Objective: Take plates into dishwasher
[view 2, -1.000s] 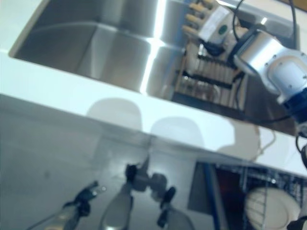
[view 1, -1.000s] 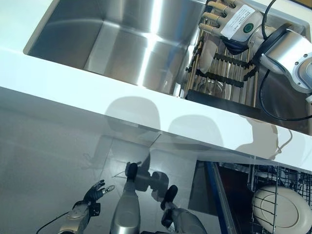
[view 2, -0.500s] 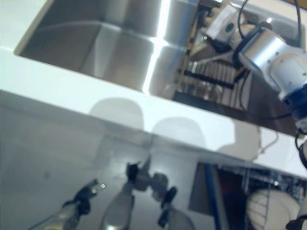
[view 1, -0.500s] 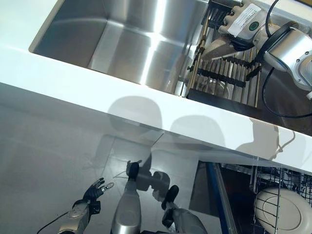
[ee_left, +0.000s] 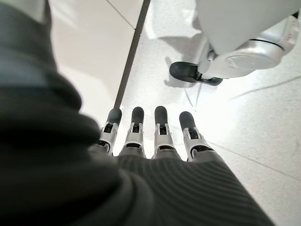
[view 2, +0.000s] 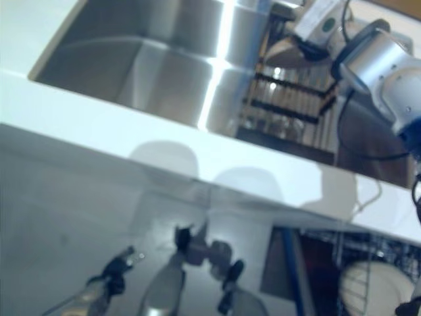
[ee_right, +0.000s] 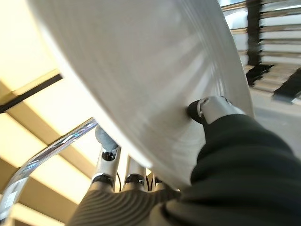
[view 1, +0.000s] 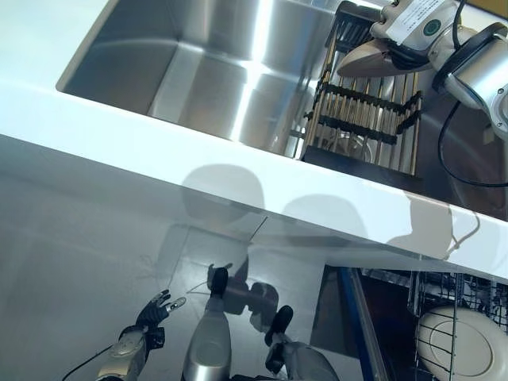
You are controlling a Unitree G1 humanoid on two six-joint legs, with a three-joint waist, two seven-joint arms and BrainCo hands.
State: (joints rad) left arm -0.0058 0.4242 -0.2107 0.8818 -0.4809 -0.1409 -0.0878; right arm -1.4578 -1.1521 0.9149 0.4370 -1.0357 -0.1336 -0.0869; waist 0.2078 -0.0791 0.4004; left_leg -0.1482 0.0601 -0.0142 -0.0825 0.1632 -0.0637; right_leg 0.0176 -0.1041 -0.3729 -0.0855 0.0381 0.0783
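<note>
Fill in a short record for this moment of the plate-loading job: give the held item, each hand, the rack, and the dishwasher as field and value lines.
held item: white plate, pinched by the right hand, thumb on its face
plate position: above the dish rack in the sink
left hand: low by the floor, fingers straight, holding nothing
dishwasher rack: open below the counter, one loaded plate inside

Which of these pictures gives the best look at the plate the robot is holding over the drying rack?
The right wrist view: the plate fills it, pinched by the right hand. Both eye views show only its tilted edge above the rack. The left wrist view shows none of it.
</note>
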